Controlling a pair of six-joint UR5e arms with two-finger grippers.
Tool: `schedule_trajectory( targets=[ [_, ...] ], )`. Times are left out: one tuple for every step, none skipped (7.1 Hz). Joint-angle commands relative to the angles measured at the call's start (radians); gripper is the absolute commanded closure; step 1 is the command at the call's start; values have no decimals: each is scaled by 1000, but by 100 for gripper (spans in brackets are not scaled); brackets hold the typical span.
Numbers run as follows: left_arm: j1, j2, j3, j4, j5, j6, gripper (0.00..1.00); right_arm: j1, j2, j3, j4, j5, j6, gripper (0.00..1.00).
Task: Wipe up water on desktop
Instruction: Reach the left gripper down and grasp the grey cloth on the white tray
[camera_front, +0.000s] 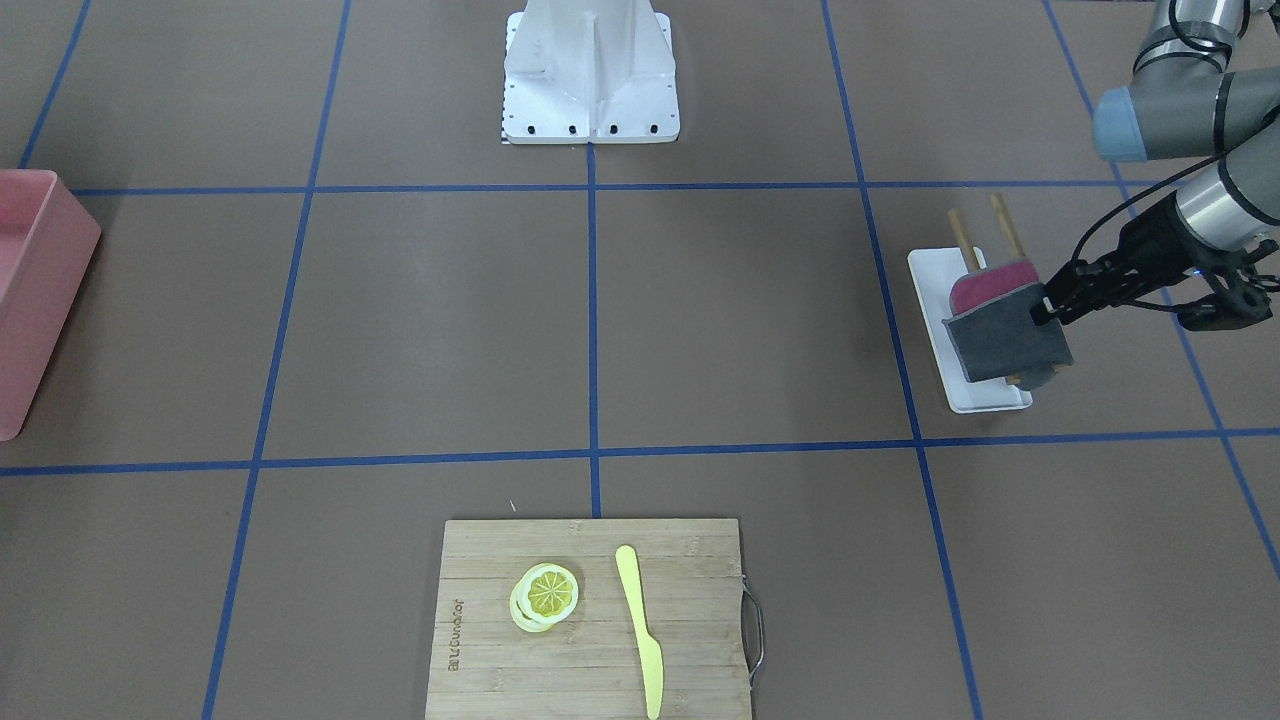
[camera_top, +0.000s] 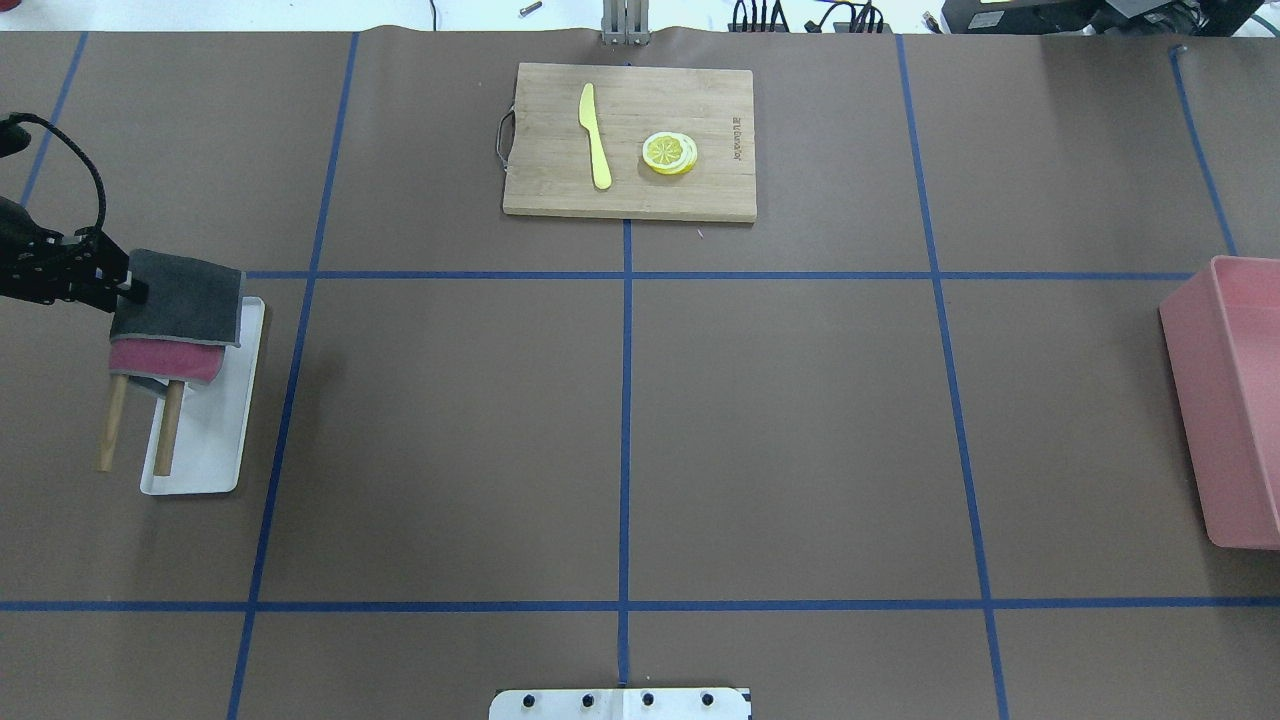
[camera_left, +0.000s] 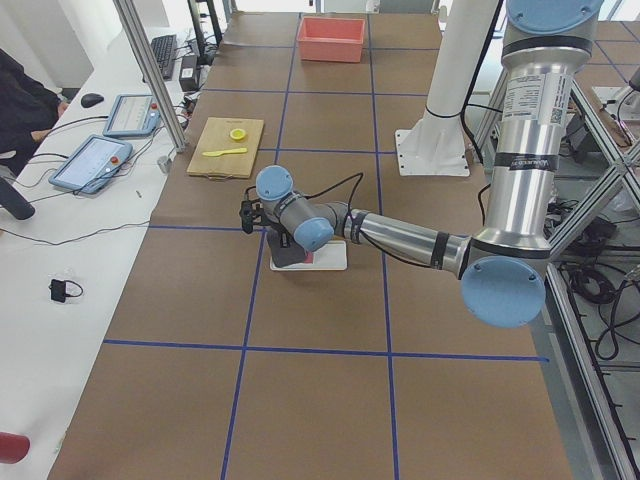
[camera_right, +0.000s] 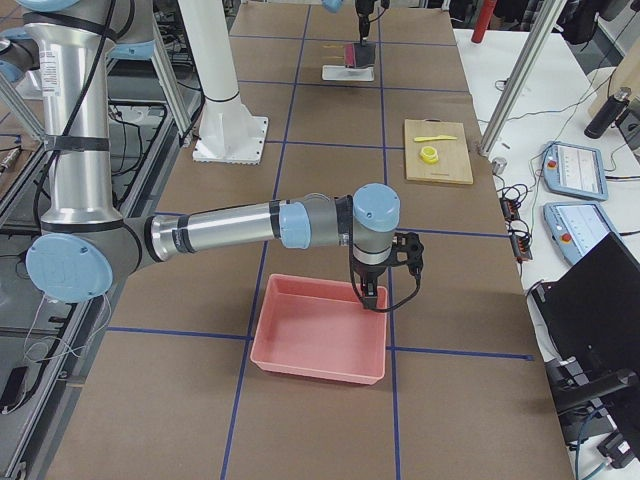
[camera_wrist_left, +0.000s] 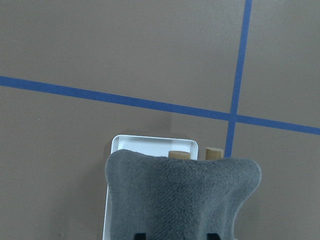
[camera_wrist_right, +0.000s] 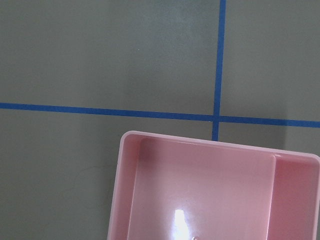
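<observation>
Cutting board at far edge, pink bin at right end, white tray at left end. Desktop spans all — long axis left–right. Left gripper clamped on grey cloth over tray; right gripper over bin, jaws wide open.

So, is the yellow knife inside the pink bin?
No, the knife lies on the cutting board, beside the lemon slices.
</observation>
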Motion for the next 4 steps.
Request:
schedule_trajectory(
  targets=[
    [0, 3, 1, -1, 0, -1, 92, 0, 0, 0, 0, 0, 1, 0],
    [0, 3, -2, -3, 0, -1, 100, 0, 0, 0, 0, 2, 1, 0],
    [0, 3, -4, -15, 0, -2, 100, 0, 0, 0, 0, 18, 1, 0],
    [-1, 9, -14, -15, -3, -4, 100, 0, 0, 0, 0, 28, 1, 0]
  ],
)
